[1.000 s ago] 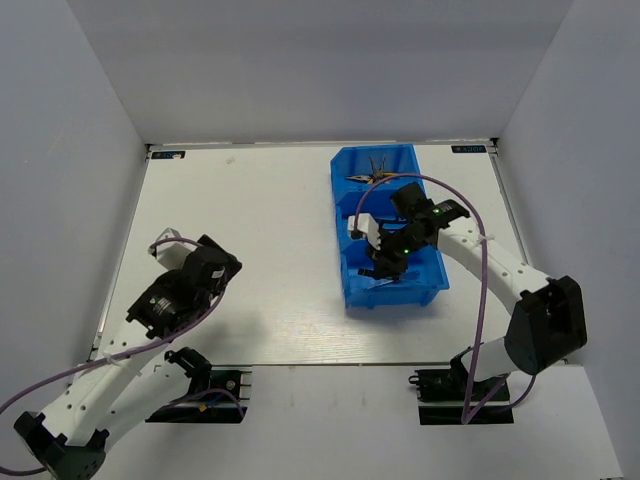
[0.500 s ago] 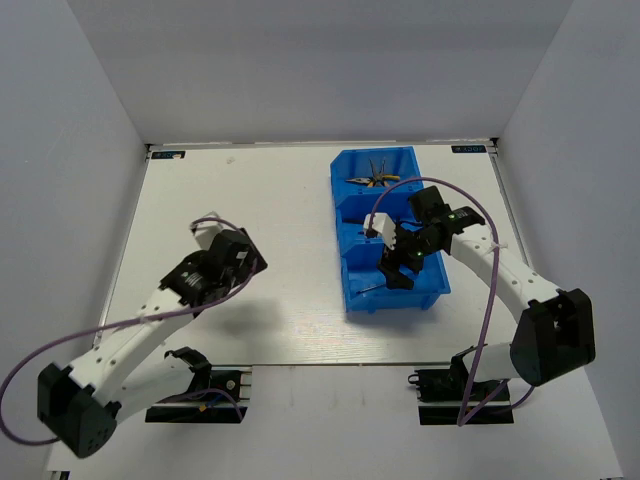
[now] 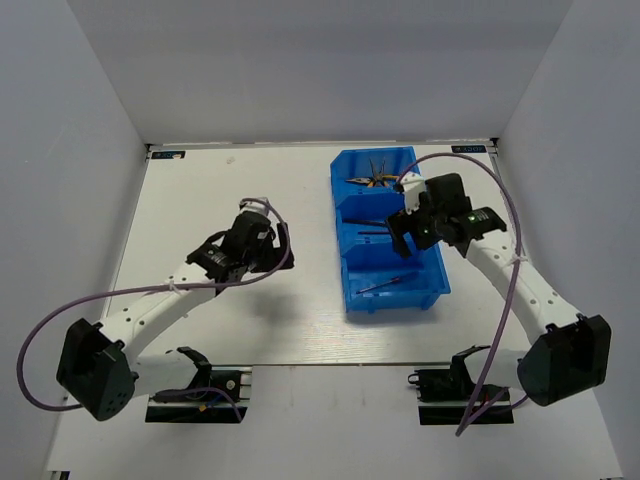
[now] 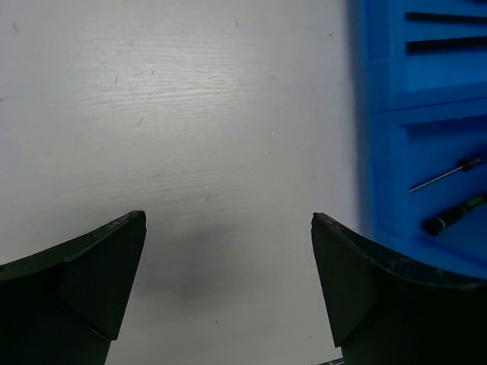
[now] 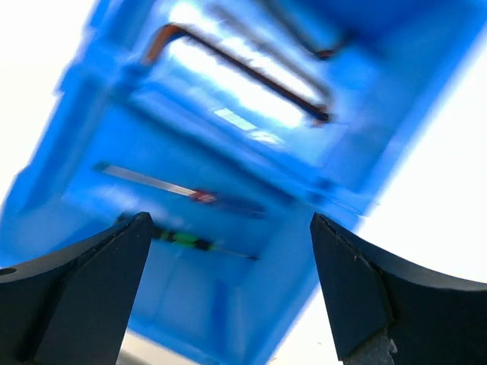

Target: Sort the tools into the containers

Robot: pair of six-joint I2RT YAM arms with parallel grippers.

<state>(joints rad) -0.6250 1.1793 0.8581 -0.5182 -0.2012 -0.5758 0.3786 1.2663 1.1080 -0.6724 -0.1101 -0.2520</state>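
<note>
Both arms are empty-handed here. The left gripper (image 4: pixel 227 220) has its fingers spread wide with nothing between them, and it hangs over bare white table (image 3: pixel 250 180) just left of the blue bin (image 3: pixel 395 299). It isn't touching anything.

The right gripper (image 5: pixel 230 220) is also wide open and holding nothing. It sits above the right side of the bin, around the middle compartment. Its wrist view is pretty blurry, but you can make out the tools lying below it.

All six tools are inside the bin:
- The pliers (image 3: pixel 373 180), the ones with yellow handles, are in the far compartment, lying crossed over each other.
- The hex keys (image 4: pixel 445 45) are in the middle compartment, side by side.
- The screwdrivers (image 4: pixel 454 214) are in the near compartment. Both lie at a slant, close to each other, and one has a dark handle with a bit of green on it.
</note>
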